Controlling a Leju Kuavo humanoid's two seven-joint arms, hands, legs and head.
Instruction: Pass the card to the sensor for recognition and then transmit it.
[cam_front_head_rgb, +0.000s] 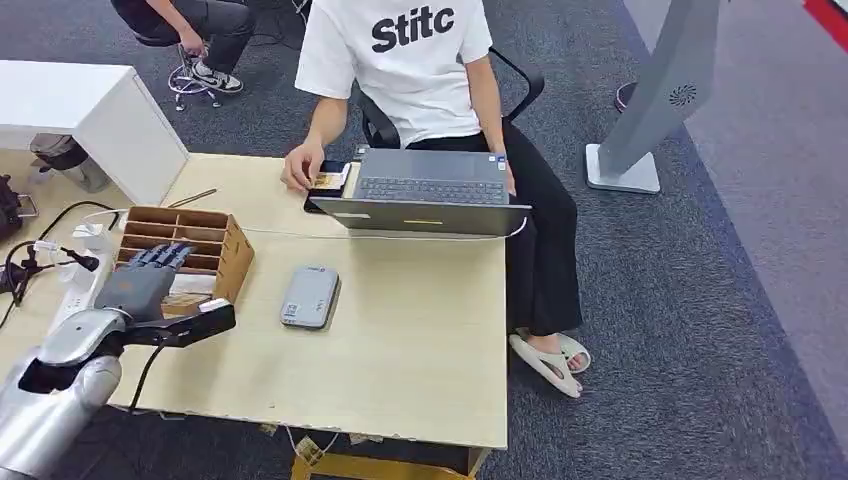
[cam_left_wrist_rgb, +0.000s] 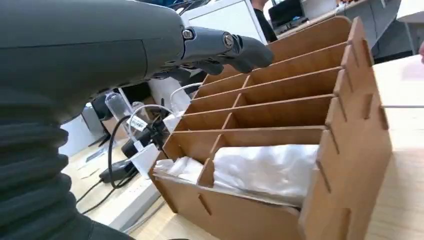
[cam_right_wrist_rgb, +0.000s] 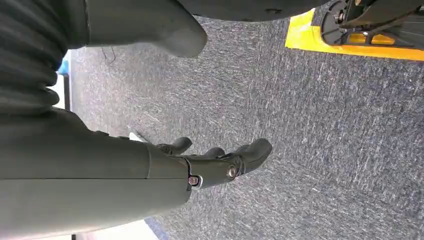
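We see our left hand over the wooden slotted organizer, fingers apart, empty — white wrapped cards lie in its nearest compartment. Our right hand hangs spread above carpet. The grey sensor sits beside the organizer.

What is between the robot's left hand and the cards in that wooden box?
Nothing visible. The left hand hovers over the wooden box, fingers spread above its open-topped slots. White cards lie wrapped in the nearest slot.
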